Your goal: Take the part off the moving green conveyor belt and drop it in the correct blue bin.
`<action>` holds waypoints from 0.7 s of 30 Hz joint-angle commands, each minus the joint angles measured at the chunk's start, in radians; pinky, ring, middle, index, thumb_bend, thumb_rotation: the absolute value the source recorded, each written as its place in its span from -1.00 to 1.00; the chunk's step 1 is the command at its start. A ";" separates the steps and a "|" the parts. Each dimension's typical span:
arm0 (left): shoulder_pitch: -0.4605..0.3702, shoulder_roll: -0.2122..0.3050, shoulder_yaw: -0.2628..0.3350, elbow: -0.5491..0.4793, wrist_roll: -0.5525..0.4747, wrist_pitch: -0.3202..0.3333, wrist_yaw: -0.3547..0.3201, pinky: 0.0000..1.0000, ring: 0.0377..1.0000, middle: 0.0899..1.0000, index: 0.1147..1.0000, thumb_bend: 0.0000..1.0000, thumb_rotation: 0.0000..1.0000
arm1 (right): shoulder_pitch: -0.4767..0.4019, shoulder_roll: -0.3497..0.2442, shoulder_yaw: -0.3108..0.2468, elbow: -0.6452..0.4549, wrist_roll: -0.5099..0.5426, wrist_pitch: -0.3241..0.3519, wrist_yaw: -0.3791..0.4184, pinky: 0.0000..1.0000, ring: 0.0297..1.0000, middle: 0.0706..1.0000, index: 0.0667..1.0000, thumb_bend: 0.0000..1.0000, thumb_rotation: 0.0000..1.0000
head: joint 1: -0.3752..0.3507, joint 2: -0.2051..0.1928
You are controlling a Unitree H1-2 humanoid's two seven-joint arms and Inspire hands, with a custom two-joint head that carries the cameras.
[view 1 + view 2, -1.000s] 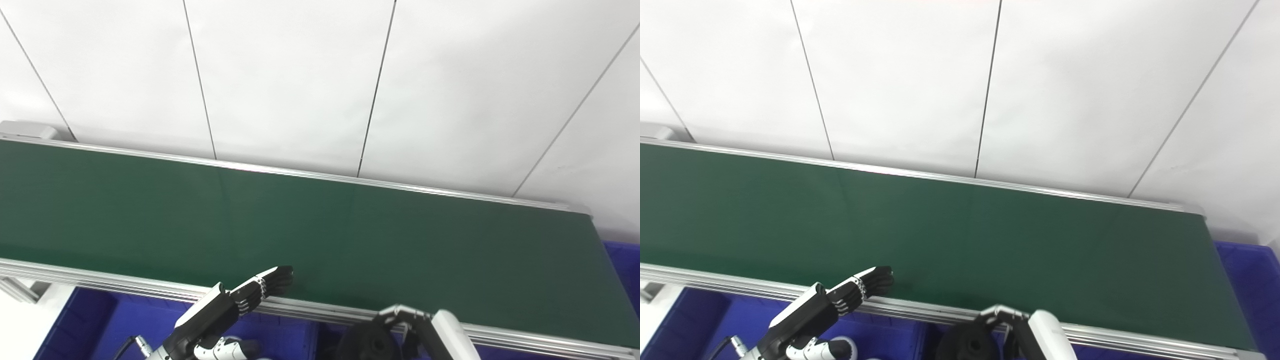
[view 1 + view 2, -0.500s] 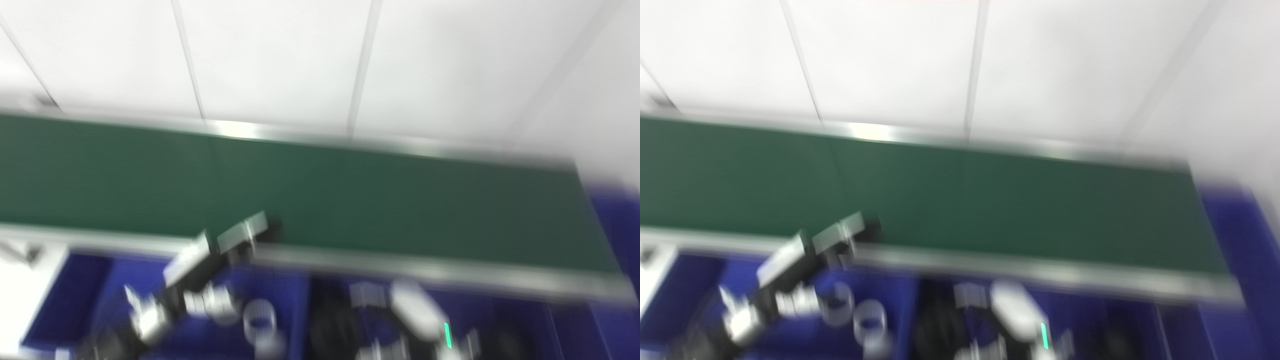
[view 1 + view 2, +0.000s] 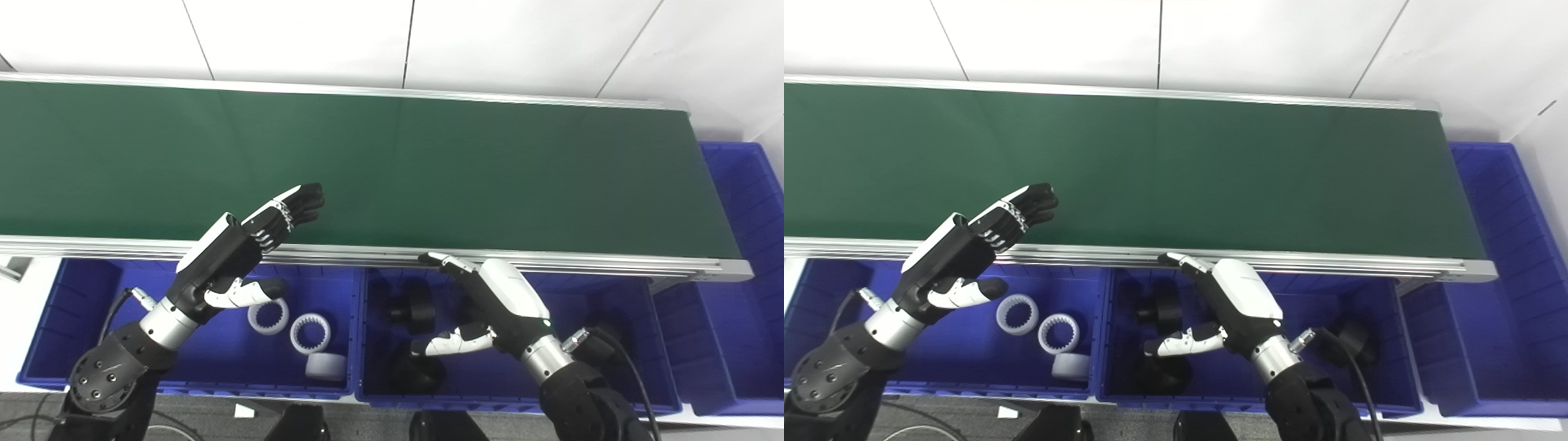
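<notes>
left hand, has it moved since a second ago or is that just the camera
No clear move. The camera tilted down, shifting the whole picture. The left hand reaches past the near rail over the green belt as before.

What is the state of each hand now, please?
Left hand: open, holding nothing.
Right hand: open, holding nothing.

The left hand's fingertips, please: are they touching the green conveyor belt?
Cannot tell. In both eye views the left hand stretches its fingertips over the green conveyor belt, but from above neither contact nor gap shows.
</notes>
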 commanded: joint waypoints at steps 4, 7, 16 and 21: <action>-0.011 0.002 -0.004 -0.008 0.005 -0.042 0.007 0.85 0.89 0.90 0.84 -0.05 0.14 | 0.002 0.022 -0.017 -0.034 0.054 -0.072 -0.090 0.40 0.53 0.61 0.64 0.41 -0.19 | 0.010 -0.011; -0.002 0.003 -0.009 0.002 0.025 -0.053 0.008 0.85 0.90 0.90 0.84 -0.06 0.18 | 0.021 0.034 -0.023 -0.031 0.134 -0.129 -0.139 0.39 0.54 0.62 0.63 0.18 -0.08 | 0.025 -0.031; 0.043 -0.036 -0.012 0.124 0.081 -0.174 -0.012 0.81 0.85 0.87 0.84 -0.07 0.15 | 0.115 0.060 -0.001 0.020 0.322 -0.348 -0.215 0.64 0.79 0.85 0.81 -0.17 0.66 | 0.051 -0.226; 0.045 -0.050 -0.007 0.124 0.112 -0.174 -0.006 0.74 0.84 0.88 0.83 -0.07 0.08 | 0.118 0.078 0.011 0.061 0.318 -0.403 -0.233 0.70 0.85 0.92 0.85 -0.18 0.89 | 0.068 -0.226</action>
